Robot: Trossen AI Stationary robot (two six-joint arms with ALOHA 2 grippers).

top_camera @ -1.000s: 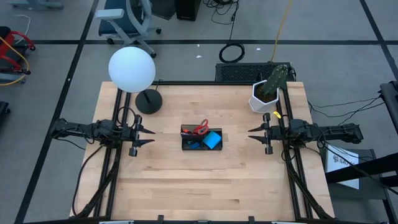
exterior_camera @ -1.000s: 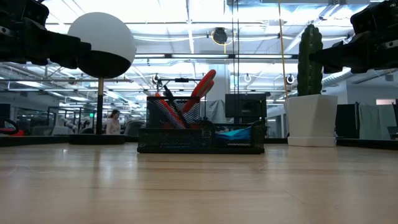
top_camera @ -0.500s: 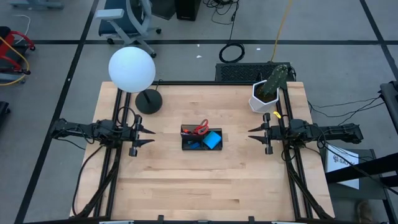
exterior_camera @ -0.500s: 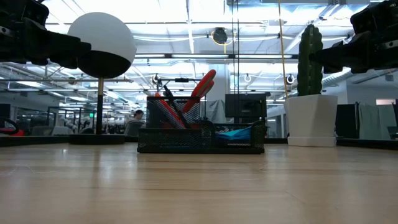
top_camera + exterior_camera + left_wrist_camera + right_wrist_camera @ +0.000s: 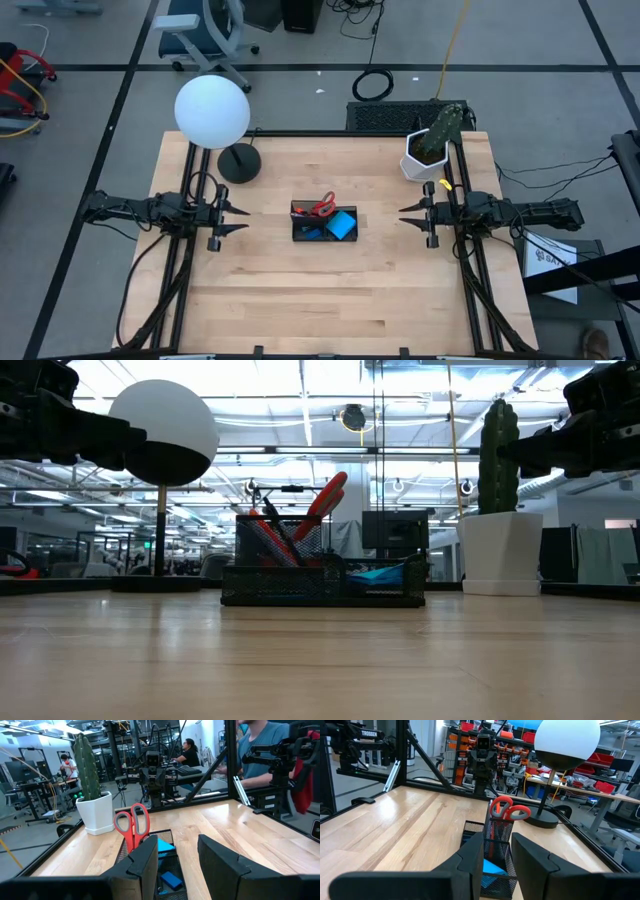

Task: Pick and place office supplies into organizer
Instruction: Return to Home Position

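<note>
The black mesh organizer point(image 5: 324, 223) stands at the table's middle. Red-handled scissors point(image 5: 322, 206) stand handles-up in its taller pen cup point(image 5: 278, 540), with pens beside them. A blue note pad point(image 5: 342, 225) lies in the low tray part, and a small blue eraser point(image 5: 172, 880) lies near it. My left gripper point(image 5: 243, 220) hovers open to the organizer's left, pointing at it. My right gripper point(image 5: 403, 217) hovers open to its right, also pointing at it. Neither touches anything.
A white globe lamp point(image 5: 212, 111) on a round black base point(image 5: 239, 163) stands at the far left. A cactus in a white pot point(image 5: 428, 152) stands at the far right, close to my right arm. Bare wood lies all along the near side.
Both arms and the organizer have kept still. A person far behind the table has walked out of sight in the low view.
</note>
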